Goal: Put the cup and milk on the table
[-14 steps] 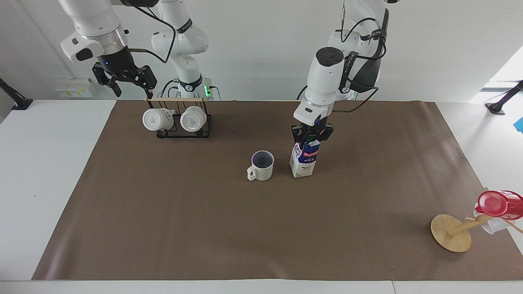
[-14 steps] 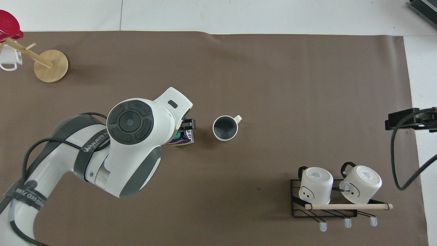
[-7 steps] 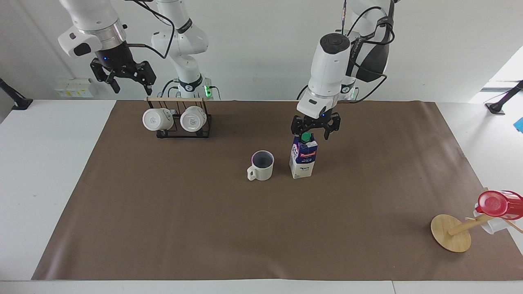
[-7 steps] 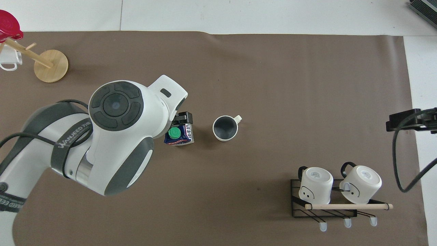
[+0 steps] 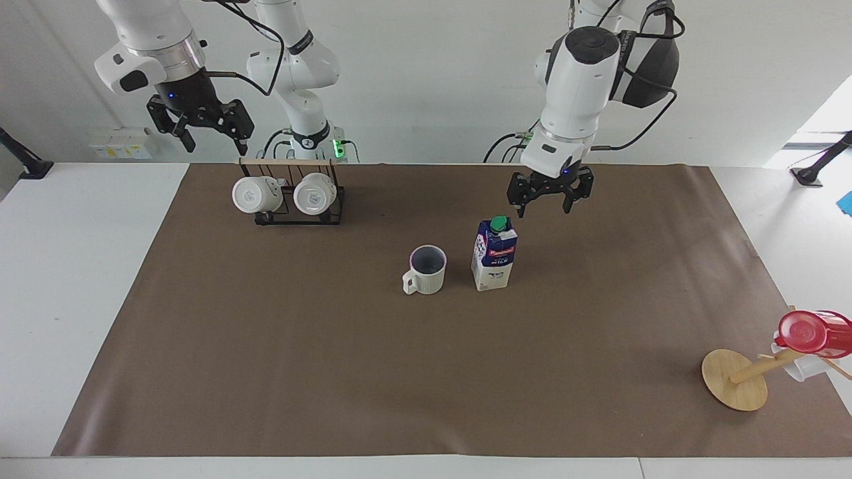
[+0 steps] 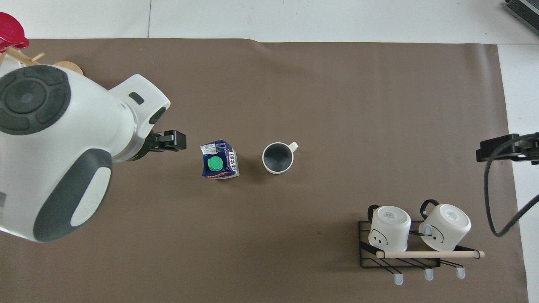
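Brown paper covers the middle of the white worktop (image 5: 86, 279), and on it the milk (image 5: 494, 255) stands upright, green cap uppermost, with the cup (image 5: 426, 269) just beside it toward the right arm's end, the two apart. The cup also stands upright, mouth up, its loop handle turned away from the robots. The left pincer (image 5: 550, 198) hangs in the air over bare paper, toward the left arm's end from the carton and above its cap; its fingers (image 5: 520, 207) are spread apart and hold nothing, and they touch neither carton nor cup. The right pincer (image 5: 212, 138) is raised over the right arm's end of the worktop, off to one side of a black wire rack (image 5: 299, 209) that carries two white mugs (image 5: 256, 194) on their sides; its fingers are likewise parted and empty. A wooden cup stand (image 5: 735, 379) is upright at the left arm's end, farthest from the robots, with a red translucent cup (image 5: 813, 332) on one peg.
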Controlling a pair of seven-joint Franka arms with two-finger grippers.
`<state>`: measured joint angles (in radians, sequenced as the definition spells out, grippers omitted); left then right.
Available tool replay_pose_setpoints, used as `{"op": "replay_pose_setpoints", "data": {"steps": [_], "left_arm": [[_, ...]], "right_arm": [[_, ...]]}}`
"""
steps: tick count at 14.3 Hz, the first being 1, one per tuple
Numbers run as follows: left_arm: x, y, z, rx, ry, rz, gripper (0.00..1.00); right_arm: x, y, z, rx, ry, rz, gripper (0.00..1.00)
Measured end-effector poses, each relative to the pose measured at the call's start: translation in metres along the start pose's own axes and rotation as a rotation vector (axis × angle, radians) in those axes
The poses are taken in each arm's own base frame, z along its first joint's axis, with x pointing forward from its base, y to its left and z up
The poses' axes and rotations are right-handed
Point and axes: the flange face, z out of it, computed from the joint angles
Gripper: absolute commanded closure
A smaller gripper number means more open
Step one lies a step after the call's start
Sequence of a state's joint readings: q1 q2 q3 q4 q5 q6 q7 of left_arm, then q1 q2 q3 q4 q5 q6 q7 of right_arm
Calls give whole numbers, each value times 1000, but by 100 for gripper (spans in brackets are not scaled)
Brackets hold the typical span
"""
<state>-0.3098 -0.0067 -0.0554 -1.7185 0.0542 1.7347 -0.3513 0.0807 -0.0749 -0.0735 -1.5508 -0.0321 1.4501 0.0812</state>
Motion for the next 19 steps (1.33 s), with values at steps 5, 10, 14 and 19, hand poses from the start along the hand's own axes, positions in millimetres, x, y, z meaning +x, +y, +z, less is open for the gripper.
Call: {"op": "replay_pose_setpoints", "data": {"steps": [5, 10, 14, 19], "left_arm": [[14, -88, -29, 9, -21, 45, 0], [18, -140, -29, 6, -51, 63, 0], [17, -148, -33, 5, -48, 61, 0], [14, -145, -36, -2, -49, 68, 0]], "right_arm": [[4, 0, 0, 2, 21, 1, 0], [7, 0, 3, 18, 17, 3, 0], [7, 0, 4, 19, 14, 4, 0], [7, 2, 4, 19, 15, 8, 0]]}}
